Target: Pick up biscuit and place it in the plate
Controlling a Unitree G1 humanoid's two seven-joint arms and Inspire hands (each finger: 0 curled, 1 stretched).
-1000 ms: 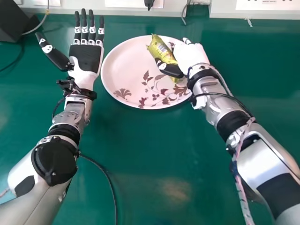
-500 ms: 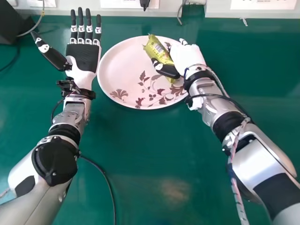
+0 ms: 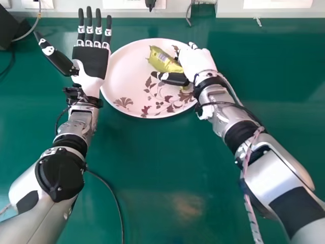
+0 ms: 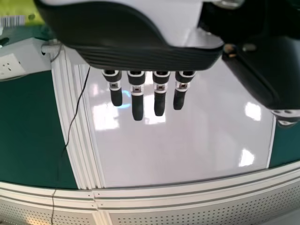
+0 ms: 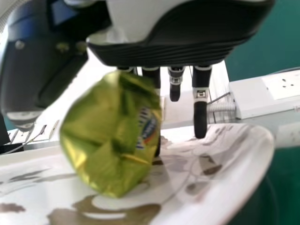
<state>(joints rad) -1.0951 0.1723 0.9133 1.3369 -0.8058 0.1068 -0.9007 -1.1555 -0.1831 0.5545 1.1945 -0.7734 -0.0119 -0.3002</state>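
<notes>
Biscuit (image 3: 162, 60), one: yellow-green wrapper, creased, with a printed label. Location: over the far right part of the plate (image 3: 122, 76), inside the rim, its lower end close to the patterned surface. Whether that end bears fully on the plate, I cannot tell.

Plate, one: round, pale, with leaf decoration; set on the green table (image 3: 152, 168), between my two hands.

Right hand, mine (image 3: 197, 62): over the plate's right edge, just beside the wrapper. Condition: let go, by my reading; fingers (image 5: 200, 112) straight, thumb (image 3: 175, 79) stretched leftward along the wrapper's near side, with no curl round it.

Left hand, mine (image 3: 91, 63): idle, left of the plate, palm up, fingers spread and straight.

Step in hand: the release, judged nearly complete; picking up and carrying appear done.

Next move: draw my thumb and fingers clear, then withdraw toward the right, gently. Risk: a thumb catching the wrapper could topple it or drag it toward the rim; should it tip, the plate ought to catch it.
</notes>
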